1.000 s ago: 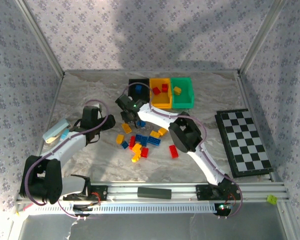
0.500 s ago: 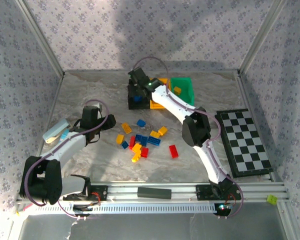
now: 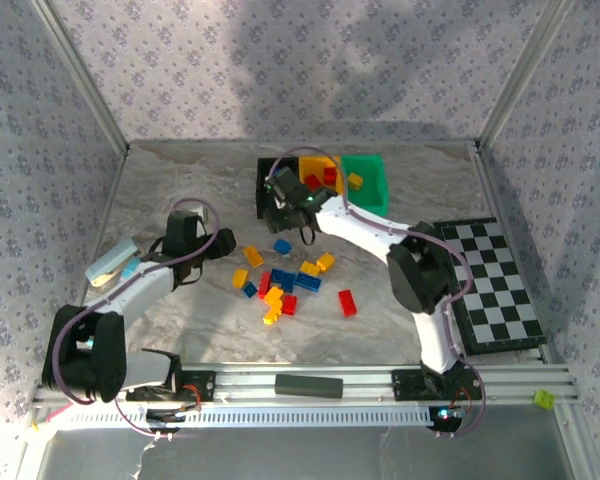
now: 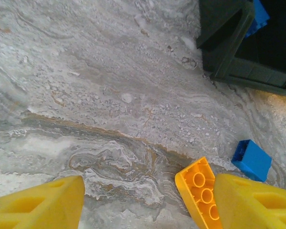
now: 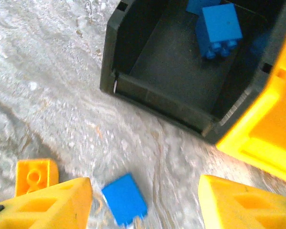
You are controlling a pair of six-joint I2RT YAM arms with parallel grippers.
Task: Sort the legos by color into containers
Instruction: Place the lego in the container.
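Backed off from over the black bin (image 3: pixel 262 175), the right gripper (image 3: pixel 280 207) hangs at its near rim, with loose legos (image 3: pixel 280 285) mid-table and bare marble around them. At the left wrist, the left gripper (image 4: pixel 150 191) is spread and empty, a yellow brick (image 4: pixel 200 188) just beside one finger. The right wrist shows released jaws and a blue brick (image 5: pixel 220 26) inside the bin, which the arm covers from above.

White arms (image 3: pixel 145 287), black joints (image 3: pixel 420 280) (purple cables (image 3: pixel 305 152)), yellow jaws.
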